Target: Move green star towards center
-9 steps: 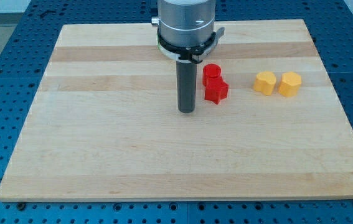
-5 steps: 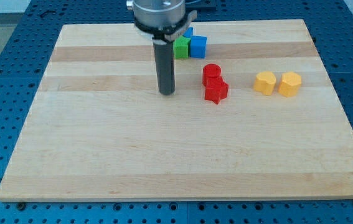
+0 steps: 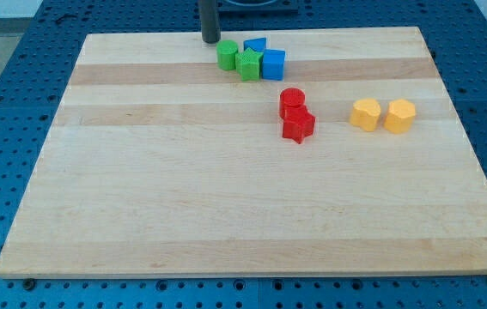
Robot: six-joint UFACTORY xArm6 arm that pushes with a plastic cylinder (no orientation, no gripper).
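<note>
The green star point(image 3: 248, 63) lies near the board's top edge, in a tight cluster. A green cylinder point(image 3: 227, 56) touches its left side. A blue cube point(image 3: 273, 64) touches its right side, and a second blue block point(image 3: 256, 45) sits just behind. My tip point(image 3: 211, 39) stands at the board's top edge, up and to the left of the green cylinder, with a small gap between them. It touches no block.
A red cylinder point(image 3: 292, 99) and a red star point(image 3: 298, 125) sit together right of the board's middle. Two yellow blocks point(image 3: 365, 114) point(image 3: 399, 116) lie further to the right. The wooden board point(image 3: 140, 206) rests on a blue perforated table.
My tip has moved from the board's middle, left of the red blocks, up to the top edge. The green and blue blocks came into view. No block has moved.
</note>
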